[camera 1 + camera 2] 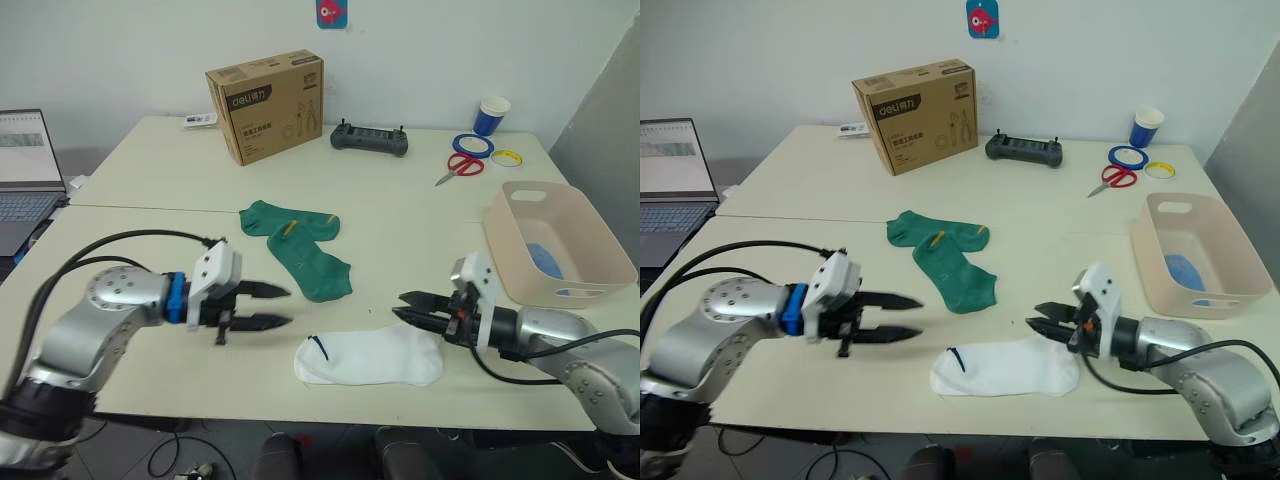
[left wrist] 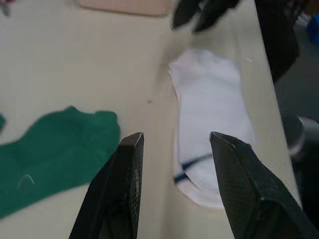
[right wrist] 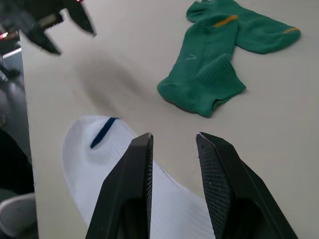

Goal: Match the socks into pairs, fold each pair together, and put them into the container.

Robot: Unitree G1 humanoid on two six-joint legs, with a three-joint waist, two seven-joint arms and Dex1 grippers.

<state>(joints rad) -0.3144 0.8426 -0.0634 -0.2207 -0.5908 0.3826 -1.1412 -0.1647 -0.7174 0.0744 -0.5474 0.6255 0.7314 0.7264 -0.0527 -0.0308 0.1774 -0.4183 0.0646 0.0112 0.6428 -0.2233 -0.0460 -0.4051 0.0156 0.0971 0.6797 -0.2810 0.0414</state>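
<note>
Sorting is judged partly done: something light blue, likely the blue pair, is seen inside the pale pink-beige rectangular plastic basin at the desk's right side. Two dark green ankle socks with small yellow marks are laid overlapping at mid-desk, unfolded. One flat white ankle sock is seen near the front edge; whether a second white sock is stacked under it cannot be told. Green and white pairs are therefore judged left to fold and bin.

Left claw is held low over the desk, just left of the white sock's toe end, fingers parted and holding nothing, pointing rightward. Right claw is held over the sock's cuff end, fingers likewise spread and empty, pointing leftward; contact with the fabric cannot be confirmed. Both forearms are kept nearly level with the desk.
</note>
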